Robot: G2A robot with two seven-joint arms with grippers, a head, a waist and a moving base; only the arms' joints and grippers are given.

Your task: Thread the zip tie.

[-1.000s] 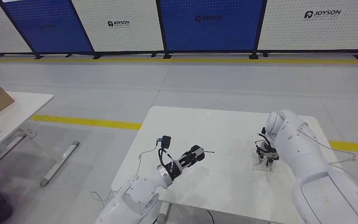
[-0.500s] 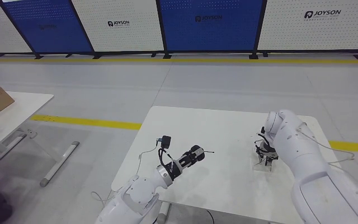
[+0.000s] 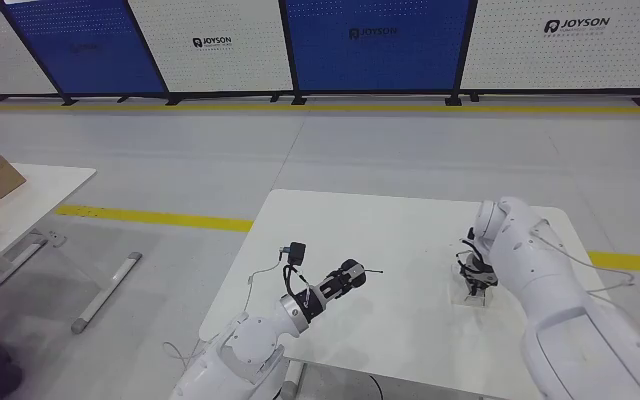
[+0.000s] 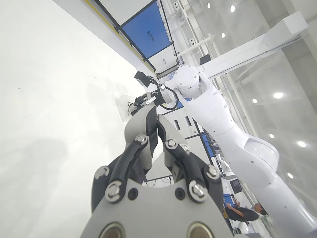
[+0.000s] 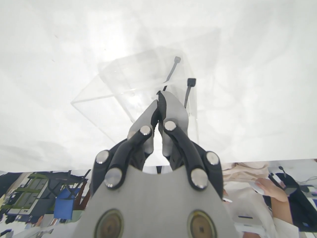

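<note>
Pinching shut, my right claw (image 5: pixel 158 99) grips the strap of a black zip tie (image 5: pixel 177 60). The strap runs straight out from between the tips, and its square head sits beyond them, over the clear box (image 5: pixel 116 75) on the white tabletop (image 3: pixel 400 230). How much strap lies between my pads is hidden, and I cannot tell whether the head is inside the clear walls or behind them. A second zip tie (image 5: pixel 191 82) stands just beside the first, its head nearer the claw and its lower end cut off behind one finger. From the top view my right forearm covers only the edge of that claw, leaving most of it and the box under it in sight.

My left claw (image 4: pixel 156 118) hangs well apart, over the tabletop's near side, pads pressed together. A thin black strip (image 3: pixel 371 270) juts from its tip toward the right arm. It is too fine for me to name, and my own wrist view hides the pinch.

Blue and white panels (image 3: pixel 380 45) line the far floor, each bearing a small printed mark.
</note>
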